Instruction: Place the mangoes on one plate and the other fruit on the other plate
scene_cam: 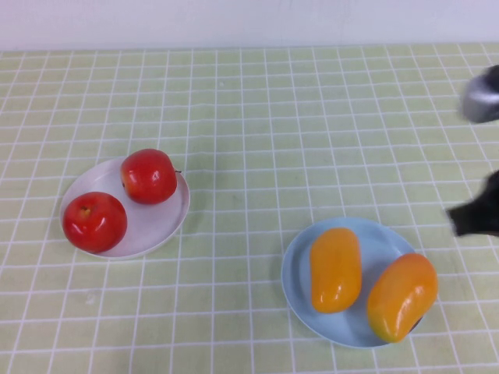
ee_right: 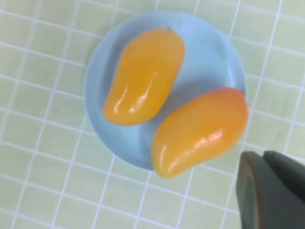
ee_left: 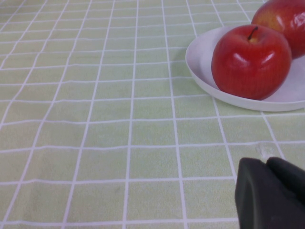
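Note:
Two orange-yellow mangoes [scene_cam: 335, 269] [scene_cam: 402, 297] lie on the light blue plate [scene_cam: 299, 269] at the front right. The right-hand mango overhangs the plate's rim. Two red apples [scene_cam: 148, 176] [scene_cam: 94, 221] sit on the white plate [scene_cam: 160, 224] at the left. My right gripper [scene_cam: 468, 218] hangs at the table's right edge, just beyond the blue plate, shut and empty. In the right wrist view it [ee_right: 264, 156] is well above the height of the mangoes. My left gripper [ee_left: 267, 164] is shut and empty, a short way from the white plate [ee_left: 202, 57] and the nearest apple [ee_left: 251, 61].
A green cloth with a white grid [scene_cam: 249, 140] covers the whole table. A white wall runs along the back. A grey part of the right arm [scene_cam: 482, 95] shows at the right edge.

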You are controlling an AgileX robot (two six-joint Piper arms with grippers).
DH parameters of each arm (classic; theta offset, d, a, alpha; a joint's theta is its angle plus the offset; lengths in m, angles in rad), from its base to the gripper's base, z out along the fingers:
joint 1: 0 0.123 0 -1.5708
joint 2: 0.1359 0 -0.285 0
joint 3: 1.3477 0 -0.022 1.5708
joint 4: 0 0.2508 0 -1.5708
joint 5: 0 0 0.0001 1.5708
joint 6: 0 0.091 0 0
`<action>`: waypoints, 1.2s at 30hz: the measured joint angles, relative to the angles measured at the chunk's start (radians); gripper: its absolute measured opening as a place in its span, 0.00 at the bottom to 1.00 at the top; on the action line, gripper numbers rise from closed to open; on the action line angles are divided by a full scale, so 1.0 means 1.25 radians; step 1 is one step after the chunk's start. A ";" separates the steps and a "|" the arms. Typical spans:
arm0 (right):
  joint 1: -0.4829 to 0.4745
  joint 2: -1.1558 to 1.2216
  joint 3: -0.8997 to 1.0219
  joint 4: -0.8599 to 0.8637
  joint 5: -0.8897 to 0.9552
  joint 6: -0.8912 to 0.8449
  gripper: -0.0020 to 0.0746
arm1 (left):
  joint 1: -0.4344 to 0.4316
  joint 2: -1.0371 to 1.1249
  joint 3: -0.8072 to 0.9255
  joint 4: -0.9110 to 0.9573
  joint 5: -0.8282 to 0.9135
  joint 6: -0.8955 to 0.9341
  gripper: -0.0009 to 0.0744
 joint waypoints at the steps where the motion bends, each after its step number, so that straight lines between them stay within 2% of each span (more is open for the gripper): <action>1: 0.000 -0.030 0.005 0.000 0.002 -0.006 0.01 | 0.000 0.000 0.000 0.000 0.000 0.000 0.01; 9: 0.000 -0.268 0.162 0.022 -0.007 -0.019 0.01 | 0.000 0.000 0.000 0.000 0.000 0.000 0.01; 15: 0.000 -0.375 0.248 0.032 -0.012 -0.021 0.01 | 0.000 0.000 0.000 0.000 0.000 0.000 0.01; 20: 0.000 -0.403 0.357 -0.009 -0.120 -0.023 0.01 | 0.000 0.000 0.000 0.000 0.000 0.000 0.01; 25: -0.015 -0.423 0.497 -0.078 -0.342 -0.023 0.01 | 0.000 0.000 0.000 0.000 0.000 0.000 0.01; 28: -0.095 -0.461 0.588 -0.091 -0.491 -0.023 0.01 | 0.000 0.000 0.000 0.000 0.000 0.000 0.01; 32: -0.255 -0.529 0.704 -0.098 -0.672 -0.023 0.01 | 0.000 0.000 0.000 0.000 0.000 0.000 0.01; 36: -0.388 -0.616 0.790 -0.099 -0.757 -0.023 0.01 | 0.000 0.000 0.000 0.000 0.000 0.000 0.01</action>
